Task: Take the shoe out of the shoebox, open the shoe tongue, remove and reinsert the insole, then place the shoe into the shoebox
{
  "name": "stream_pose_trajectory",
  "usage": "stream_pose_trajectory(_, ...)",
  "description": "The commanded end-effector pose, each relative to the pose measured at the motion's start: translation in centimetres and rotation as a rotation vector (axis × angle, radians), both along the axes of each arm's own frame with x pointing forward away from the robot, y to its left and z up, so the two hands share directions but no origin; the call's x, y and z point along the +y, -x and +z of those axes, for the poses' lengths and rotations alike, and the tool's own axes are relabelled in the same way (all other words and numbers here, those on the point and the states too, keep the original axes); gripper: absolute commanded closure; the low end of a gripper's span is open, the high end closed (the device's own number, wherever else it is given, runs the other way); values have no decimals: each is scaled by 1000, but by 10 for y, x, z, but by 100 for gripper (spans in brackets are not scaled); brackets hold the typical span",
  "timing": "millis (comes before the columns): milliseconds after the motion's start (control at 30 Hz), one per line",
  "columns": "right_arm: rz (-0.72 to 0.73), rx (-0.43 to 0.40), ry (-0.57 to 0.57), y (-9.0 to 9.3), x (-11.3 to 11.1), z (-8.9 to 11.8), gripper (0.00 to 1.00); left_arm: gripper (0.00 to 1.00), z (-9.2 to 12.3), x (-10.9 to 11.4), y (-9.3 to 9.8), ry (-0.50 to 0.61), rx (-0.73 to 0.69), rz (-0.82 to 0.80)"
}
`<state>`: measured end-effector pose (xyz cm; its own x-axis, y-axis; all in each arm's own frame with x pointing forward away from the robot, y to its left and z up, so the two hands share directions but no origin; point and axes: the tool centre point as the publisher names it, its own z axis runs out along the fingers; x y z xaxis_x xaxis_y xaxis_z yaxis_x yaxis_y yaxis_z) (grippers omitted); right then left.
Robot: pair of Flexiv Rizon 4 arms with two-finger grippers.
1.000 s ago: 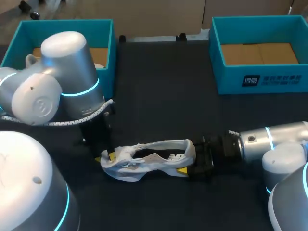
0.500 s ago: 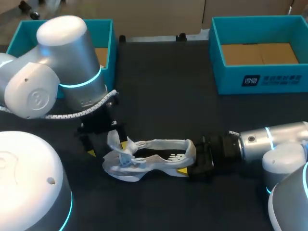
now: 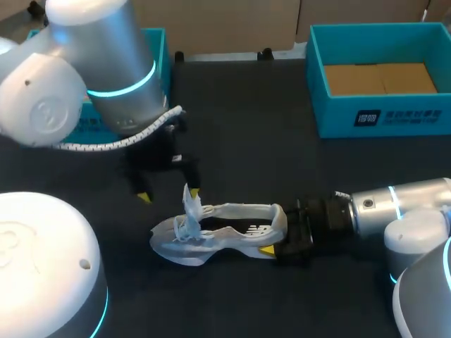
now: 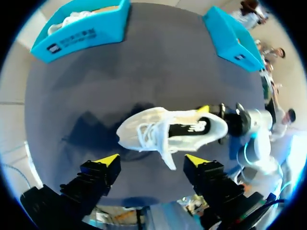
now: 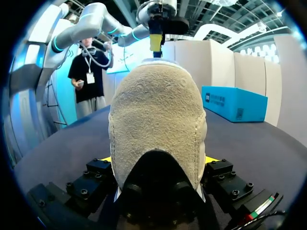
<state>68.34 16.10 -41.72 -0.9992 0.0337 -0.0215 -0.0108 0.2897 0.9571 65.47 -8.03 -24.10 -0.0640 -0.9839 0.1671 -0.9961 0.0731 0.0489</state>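
A white shoe [image 3: 225, 231] stands upright on the black table, toe toward my left arm. Its tongue [image 3: 190, 203] and laces stand pulled up. My left gripper [image 3: 169, 194] hangs open just above and behind the toe. In the left wrist view the shoe [image 4: 184, 128] lies ahead of the left gripper [image 4: 153, 161], with the tongue tip [image 4: 168, 159] loose between the spread fingers. My right gripper [image 3: 280, 231] is shut on the shoe's heel. In the right wrist view the grey heel [image 5: 156, 115] fills the space between its fingers [image 5: 101, 168].
A teal shoebox [image 3: 380, 116] with a cardboard floor stands at the back right. A second teal box [image 3: 156, 44] at the back left is partly hidden by my left arm; in the left wrist view that box [image 4: 81, 29] holds something white.
My left gripper opened, let go of the tongue and rose toward the back of the table. The tongue now stands upright. The right arm and the shoe's heel stayed put.
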Motion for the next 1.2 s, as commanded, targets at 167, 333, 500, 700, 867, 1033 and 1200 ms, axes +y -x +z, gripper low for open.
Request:
stream_pose_trajectory(167, -1, -1, 2, 0, 0, 1, 100, 98, 37, -40, -7, -61, -51, -241)
stream_pose_trajectory(333, -1, -1, 2, 0, 0, 1, 100, 100, 40, -54, -11, -159, -115, -493)
stream_pose_trajectory(500, -1, -1, 2, 0, 0, 1, 100, 100, 39, -66, -14, -268, -186, -730)
stream_pose_trajectory(700, -1, -1, 2, 0, 0, 1, 100, 100, 42, -73, -18, -317, -169, -863)
stream_pose_trajectory(867, -1, -1, 2, 0, 0, 1, 100, 100, 42, -73, -18, -317, -169, -863)
stream_pose_trajectory(1033, -1, -1, 2, 0, 0, 1, 100, 100, 42, -73, -18, -317, -169, -863)
stream_pose_trajectory(1200, -1, -1, 2, 0, 0, 1, 100, 100, 40, -77, -32, -178, -213, -977)
